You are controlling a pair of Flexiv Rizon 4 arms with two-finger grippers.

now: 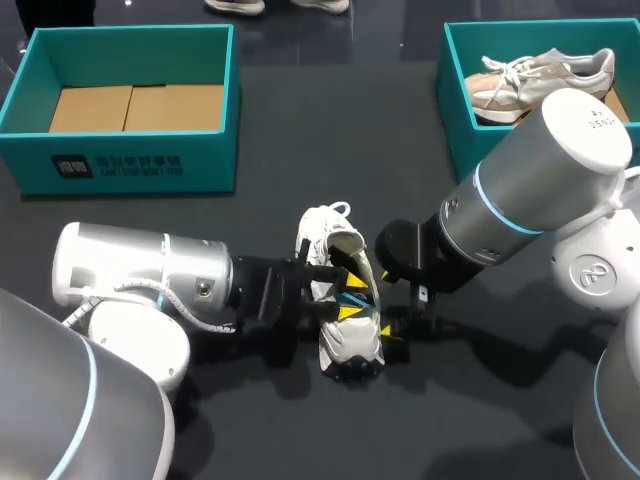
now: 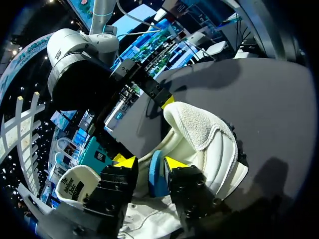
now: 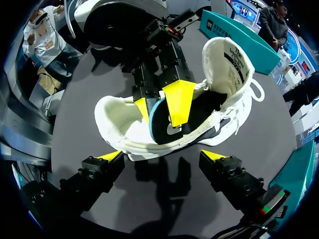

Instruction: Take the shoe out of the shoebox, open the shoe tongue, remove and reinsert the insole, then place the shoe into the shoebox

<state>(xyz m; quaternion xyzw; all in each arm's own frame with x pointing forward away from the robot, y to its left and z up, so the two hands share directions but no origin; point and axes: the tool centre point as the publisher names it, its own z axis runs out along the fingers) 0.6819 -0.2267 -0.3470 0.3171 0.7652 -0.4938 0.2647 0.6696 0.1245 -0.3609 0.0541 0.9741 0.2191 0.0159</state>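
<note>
A white shoe (image 1: 338, 335) lies on the dark table between my two grippers, its opening turned toward the right arm and its tongue (image 3: 230, 54) folded back. Partly inside the shoe sits the dark insole (image 3: 167, 122), which has a blue edge (image 2: 155, 175). My left gripper (image 1: 348, 297) reaches into the opening. The fingers stand slightly apart around the insole's edge (image 2: 149, 163), and a gap shows on one side, so it is open. My right gripper (image 3: 163, 157) is wide open just off the shoe's opening side, with nothing held.
A teal shoebox (image 1: 130, 160) with a bare cardboard floor stands at the back left. A second teal box (image 1: 452, 100) at the back right holds a beige sneaker (image 1: 540, 78). Both arms crowd the table's middle.
</note>
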